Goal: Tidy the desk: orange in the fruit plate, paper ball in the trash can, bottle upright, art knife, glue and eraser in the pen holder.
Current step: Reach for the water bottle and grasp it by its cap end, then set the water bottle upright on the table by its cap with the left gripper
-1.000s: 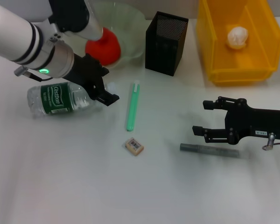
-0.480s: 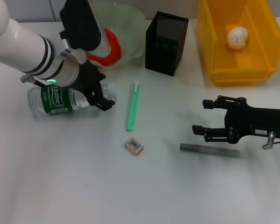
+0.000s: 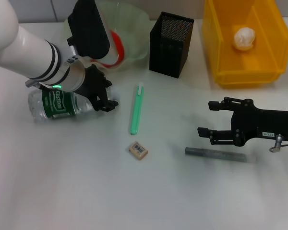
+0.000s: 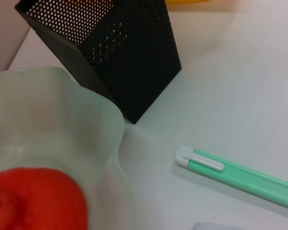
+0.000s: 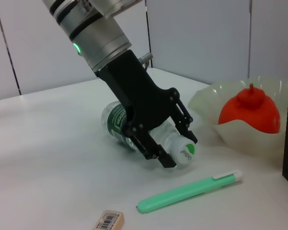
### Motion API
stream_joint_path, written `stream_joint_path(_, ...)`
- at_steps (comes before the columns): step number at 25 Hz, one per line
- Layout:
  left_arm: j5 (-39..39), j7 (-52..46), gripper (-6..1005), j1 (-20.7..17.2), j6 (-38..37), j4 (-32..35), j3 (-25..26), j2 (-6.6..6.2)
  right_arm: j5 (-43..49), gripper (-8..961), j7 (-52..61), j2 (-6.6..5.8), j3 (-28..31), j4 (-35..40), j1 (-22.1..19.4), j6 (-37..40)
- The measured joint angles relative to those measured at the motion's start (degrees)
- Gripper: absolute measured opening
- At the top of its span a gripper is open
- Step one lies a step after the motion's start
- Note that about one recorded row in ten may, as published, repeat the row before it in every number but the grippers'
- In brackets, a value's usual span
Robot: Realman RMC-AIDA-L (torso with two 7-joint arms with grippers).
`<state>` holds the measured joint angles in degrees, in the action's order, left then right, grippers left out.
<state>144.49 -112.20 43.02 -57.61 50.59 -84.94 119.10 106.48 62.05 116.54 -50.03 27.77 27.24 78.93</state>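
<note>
Left gripper (image 3: 104, 96): fingers spread on either side of the bottle's neck, not yet clenched.
Bottle (image 3: 57, 103): lies on its side on the desk (image 3: 62, 182), cap toward the green art knife (image 3: 136, 109).
Orange (image 5: 249, 111): sits in the fruit plate (image 3: 134, 28).
Eraser (image 3: 138, 150): on the desk, near the knife's lower end.
Right gripper (image 3: 212, 120): fingers released, empty, just above the grey glue stick (image 3: 216, 154).
Paper ball (image 3: 244, 37): inside the trash can (image 3: 216, 43).
Pen holder (image 3: 171, 44): stands between plate and can.

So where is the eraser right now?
In the head view the eraser lies on the desk near the middle, just below the green art knife, left of the grey stick.
</note>
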Motion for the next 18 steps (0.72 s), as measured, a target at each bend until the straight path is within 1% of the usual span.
stream_joint_path(3,0.0,-0.08,703,0.04,0.03,0.0,-0.01,0.0,-0.03,826,0.0,0.0,0.02,0.0,0.0,0.0)
stream_joint_path(8,-0.34,-1.53,460,-0.06,-0.77,1.09,0.48,-0.02,-0.05,825,0.18,0.0,0.53,0.0,0.04,0.0)
stream_joint_path(13,-0.72,-3.31,451,-1.13,-2.17,4.0,1.37,-0.22,-0.05,825,0.27,0.0,0.72,0.0,0.09,0.0)
stream_joint_path(15,-1.69,-3.72,450,-1.9,-3.74,5.75,2.78,-0.36,-0.05,825,0.34,0.0,0.72,0.0,0.09,0.0)
stream_joint_path(18,-4.21,-3.73,452,-2.79,-6.86,8.26,6.34,-0.5,-0.05,825,0.4,0.0,0.72,0.0,0.02,0.03)
